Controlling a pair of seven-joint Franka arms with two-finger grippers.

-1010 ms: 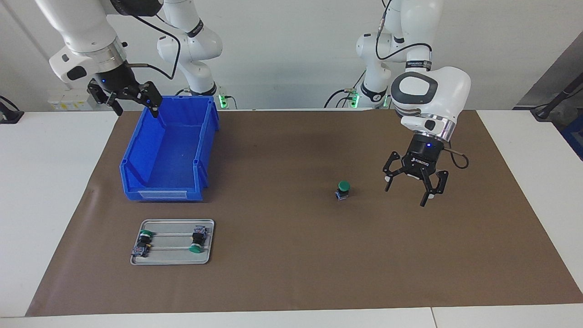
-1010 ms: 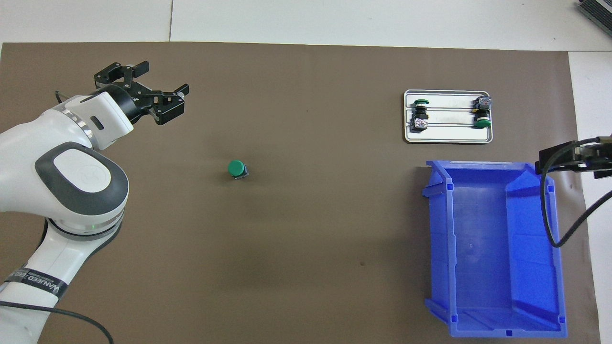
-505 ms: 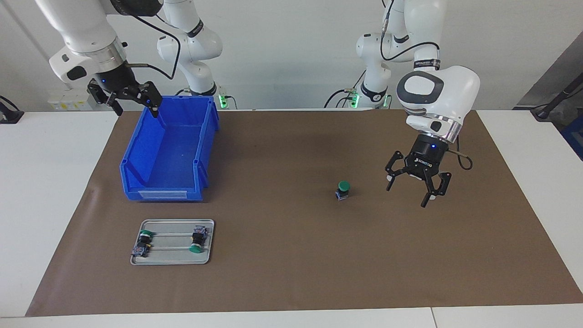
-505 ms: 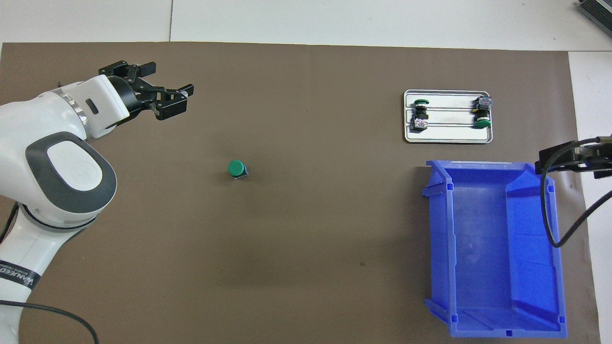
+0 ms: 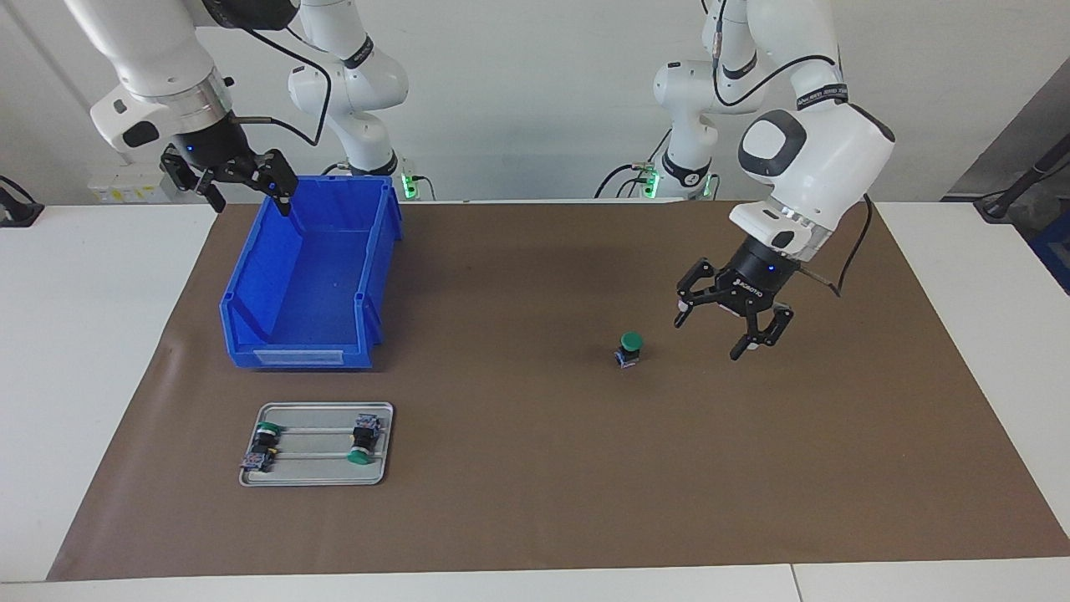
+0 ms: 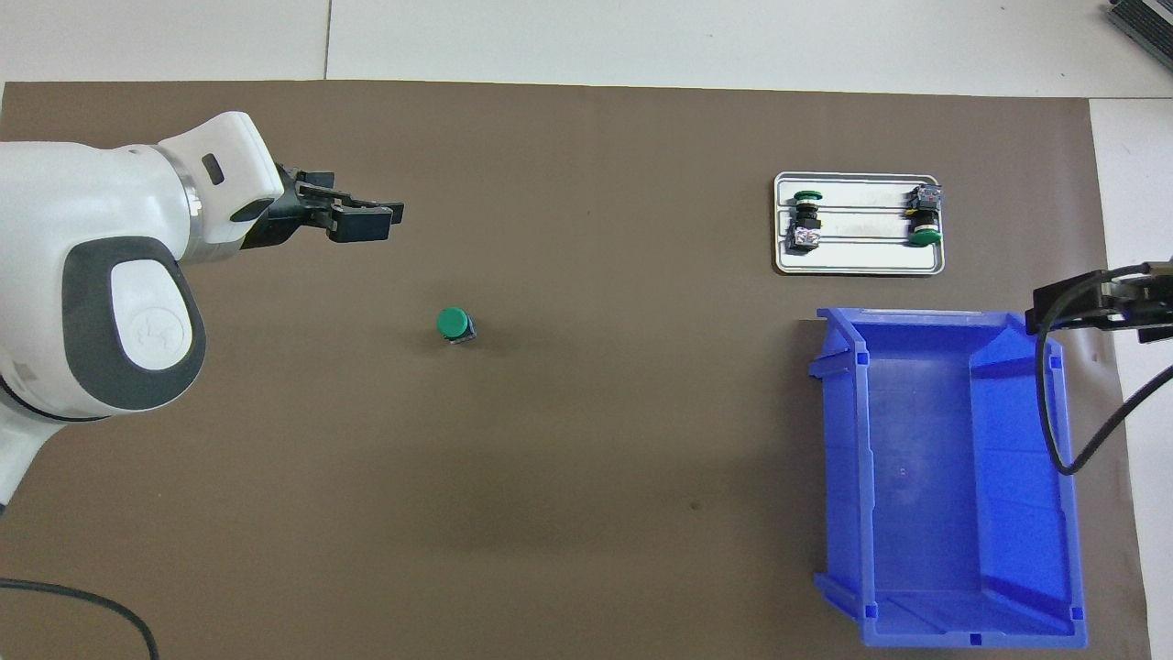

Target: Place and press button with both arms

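The button (image 5: pixel 629 348) stands upright, green cap up, on the brown mat (image 5: pixel 535 502) covering the white bench (image 5: pixel 84 351); a plain white wall backs the arms. The left gripper (image 5: pixel 724 328) hangs over the mat just beside it, jaws spread, empty. The right gripper (image 5: pixel 227 179) hangs over the blue bin (image 5: pixel 309 276) rim, jaws spread, empty.

1. Left hand (image 5: pixel 723 328): up in the air, wrist tilted, fingers spread, nothing held.
2. Right hand (image 5: pixel 227 182): raised at the right arm's end of the bench, fingers apart, nothing held, arm waiting.
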